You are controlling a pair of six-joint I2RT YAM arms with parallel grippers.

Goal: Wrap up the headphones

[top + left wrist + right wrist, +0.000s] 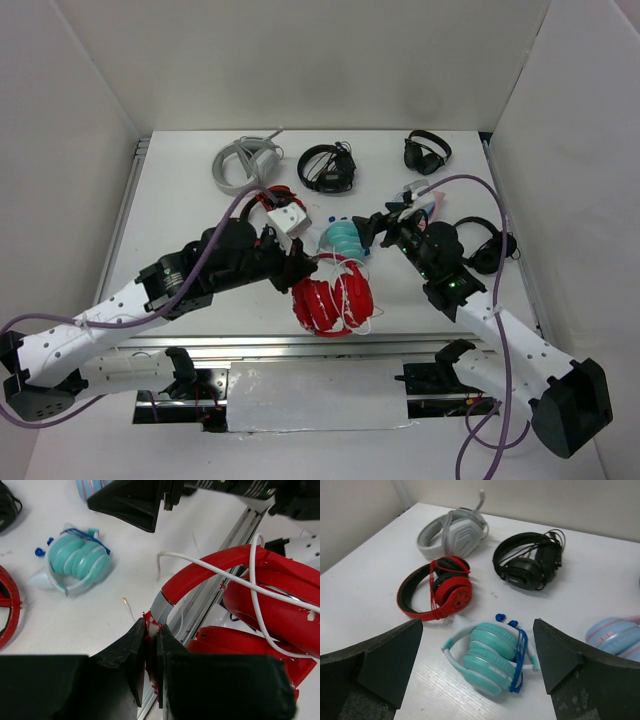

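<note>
Top view: the headphones (333, 300) are held up above the mid near edge of the table (180, 200). The white cable (352, 295) is looped across the cups, so wrapping looks mostly done. The long axis runs roughly far-left to near-right.

Left wrist: the left gripper (151, 630) is clamped on the headband end — one cable end looks loose.

Right wrist: the right gripper (476, 627) is spread wide, holding nothing — headphones unseen here.

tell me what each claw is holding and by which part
Left claw pinches the glossy all-red folded headphones by the headband's lower end. Right claw is open, empty.
</note>
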